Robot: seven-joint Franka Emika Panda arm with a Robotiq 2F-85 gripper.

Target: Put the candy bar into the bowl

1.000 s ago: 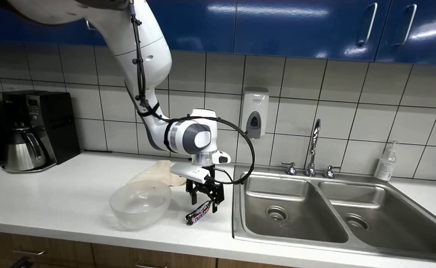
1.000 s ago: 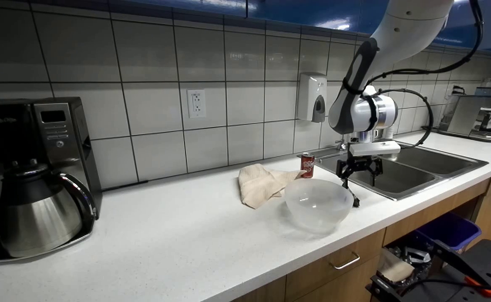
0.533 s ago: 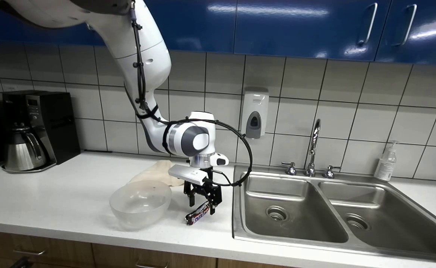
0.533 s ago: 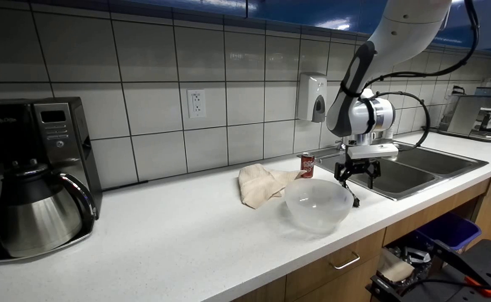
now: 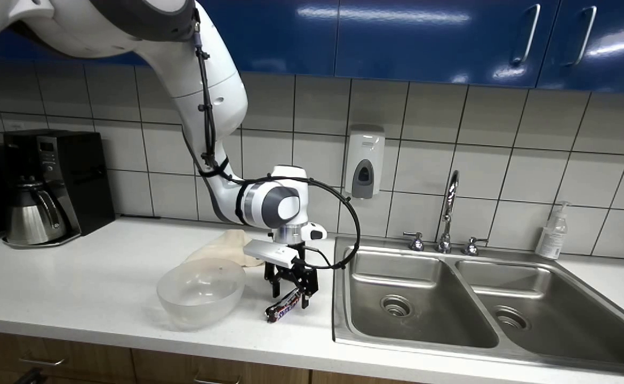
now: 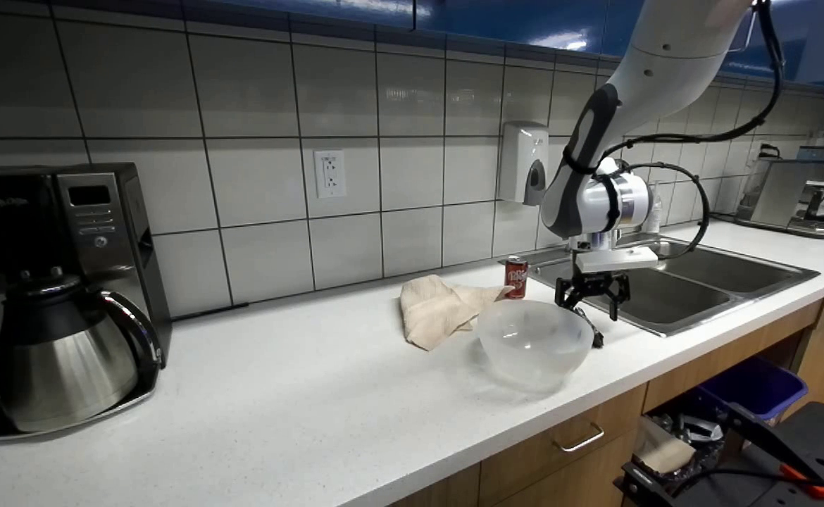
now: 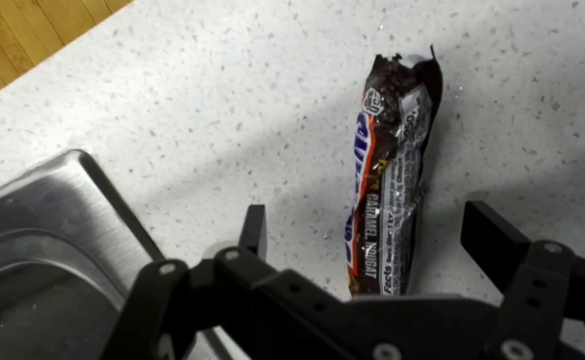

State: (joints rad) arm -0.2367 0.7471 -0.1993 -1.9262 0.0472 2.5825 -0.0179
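The candy bar [image 5: 282, 307], in a brown wrapper, lies on the white counter. In the wrist view the candy bar [image 7: 390, 165] runs lengthwise between the two fingers, its lower end hidden behind the gripper body. My gripper [image 7: 365, 220] is open, one finger on each side of the bar with a gap on both sides. In both exterior views the gripper [image 5: 290, 300] [image 6: 588, 311] is low over the far end of the bar. The translucent white bowl [image 5: 197, 309] stands upright beside the bar; in an exterior view the bowl [image 6: 535, 352] partly hides the bar [image 6: 598, 339].
The steel sink [image 5: 469, 290] lies beside the gripper; its corner [image 7: 67, 190] shows in the wrist view. A beige cloth [image 6: 433, 313] and a red soda can [image 6: 516, 278] are behind the bowl. A coffee maker [image 6: 102, 211] stands at the counter's end. The counter's front edge is near.
The arm has come down a little and the gripper has shifted slightly toward the bowl, lower over the bar. The bar and the bowl have not moved.
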